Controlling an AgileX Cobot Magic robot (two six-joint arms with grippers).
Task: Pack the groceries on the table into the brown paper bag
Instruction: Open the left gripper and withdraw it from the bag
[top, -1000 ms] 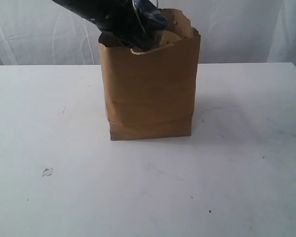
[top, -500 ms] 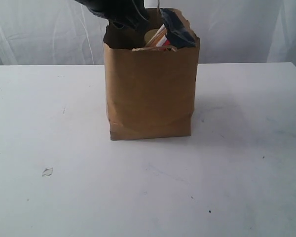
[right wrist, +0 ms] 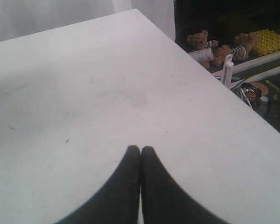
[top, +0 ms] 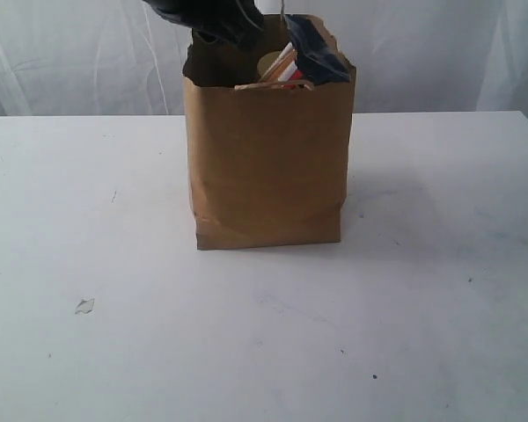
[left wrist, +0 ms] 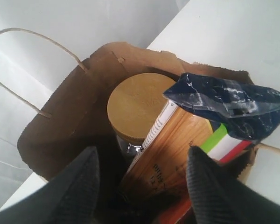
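One more item in: navy spaghetti packet (left wrist: 224,105) released, leaning in the brown paper bag (top: 268,167) beside the clear jar with wide tan lid (left wrist: 140,105), toward the far edge of the surface (top: 422,308). Left hand (left wrist: 142,184) raised out, spread, empty. Right hand (right wrist: 140,156) clenched. No groceries seen outside; probably finished.

No text reads cleanly. Spaghetti packet (left wrist: 177,149): a few lines of small dark print on its wood-pattern face, too blurred to read in the left wrist view; one bit may be digits, cannot tell. Same packet has a green-white-red stripe band with no legible words, and a row of fine tick marks along one edge. Jar lid (left wrist: 137,105): faint mark near the middle, not legible. Bag (top: 264,158): plain brown front in the exterior view.
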